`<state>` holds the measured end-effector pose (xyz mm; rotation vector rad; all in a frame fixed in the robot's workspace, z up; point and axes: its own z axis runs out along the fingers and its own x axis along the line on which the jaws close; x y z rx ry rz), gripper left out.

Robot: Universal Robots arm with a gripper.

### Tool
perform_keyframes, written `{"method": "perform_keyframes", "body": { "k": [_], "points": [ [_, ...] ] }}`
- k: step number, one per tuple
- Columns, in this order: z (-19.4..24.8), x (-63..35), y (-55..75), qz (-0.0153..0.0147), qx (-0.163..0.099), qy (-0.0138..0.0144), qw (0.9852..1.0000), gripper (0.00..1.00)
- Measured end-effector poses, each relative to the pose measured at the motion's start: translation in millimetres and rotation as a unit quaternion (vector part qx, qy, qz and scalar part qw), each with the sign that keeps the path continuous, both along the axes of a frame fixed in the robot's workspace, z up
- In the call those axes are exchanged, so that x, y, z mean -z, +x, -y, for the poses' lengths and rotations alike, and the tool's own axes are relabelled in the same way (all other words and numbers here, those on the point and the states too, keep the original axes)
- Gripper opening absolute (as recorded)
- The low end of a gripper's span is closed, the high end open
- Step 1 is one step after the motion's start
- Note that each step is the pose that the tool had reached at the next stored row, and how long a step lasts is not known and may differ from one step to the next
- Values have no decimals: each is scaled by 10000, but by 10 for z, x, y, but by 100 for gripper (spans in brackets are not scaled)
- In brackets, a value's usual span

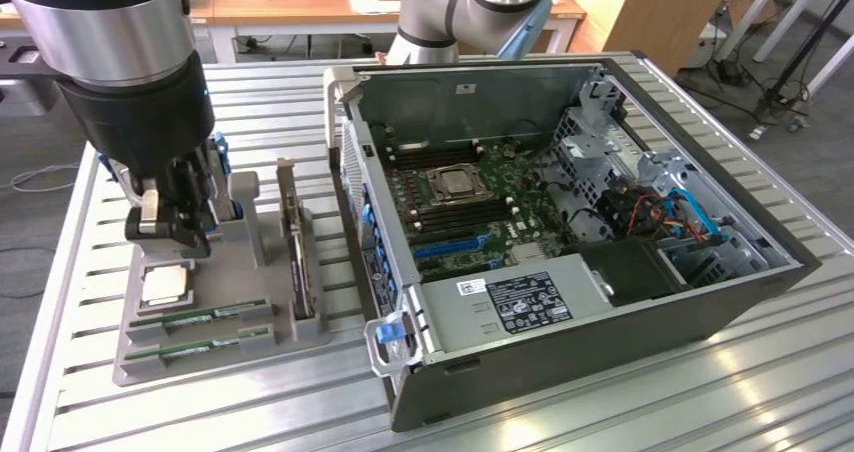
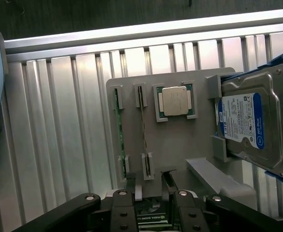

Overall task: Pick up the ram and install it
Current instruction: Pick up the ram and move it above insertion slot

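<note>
**A:** Where is the ram (image 1: 200, 317)?

**B:** It stands on edge in a slot of the grey tray (image 1: 254, 272) on the counter (image 1: 561, 422). It is just beside the processor (image 1: 164, 285). A second ram (image 1: 198, 346) lies parallel to it, by the tray's near edge.

**A:** Which way does it run?

**B:** Its long axis goes across the tray, from the exterior view's left to its right. The right end sits slightly farther back. End clips hold it.

**A:** And the pincer (image 2: 153, 185)?

**B:** It is only partly open with nothing between its fingers. It hangs over the tray's processor end and is clear of both sticks.
</note>
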<state>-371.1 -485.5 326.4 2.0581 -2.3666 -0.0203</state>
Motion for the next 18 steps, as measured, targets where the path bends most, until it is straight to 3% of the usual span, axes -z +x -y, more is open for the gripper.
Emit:
{"method": "perform_keyframes", "body": {
  "k": [18],
  "points": [
    [2, 249, 0, 0, -1, 0, 10000, 36]
  ]
}}
